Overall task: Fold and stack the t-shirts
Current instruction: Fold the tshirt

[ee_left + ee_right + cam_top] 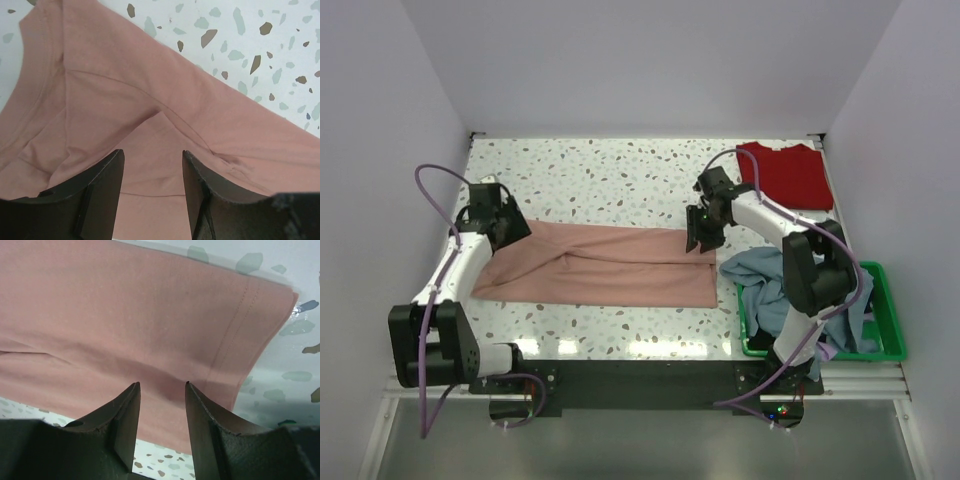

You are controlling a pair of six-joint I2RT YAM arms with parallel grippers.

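Salmon-pink t-shirt (610, 265) lies across middle of table (620, 170), folded lengthwise into long band. Left gripper (510, 225) over its left end, right gripper (700, 235) over right end; both jaws parted, gripping nothing, likely spaced for next fold. Red t-shirt (790, 175) folded at far right corner, probably stack base.

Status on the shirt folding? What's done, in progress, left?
Done: the red shirt lies folded at the far right corner.
In hand: the pink shirt lies on the table, folded into a long band. The left gripper and right gripper are open over its two ends, holding nothing.
Left: finish folding the pink shirt and stack it, then the blue-grey shirt heaped in the green basket.
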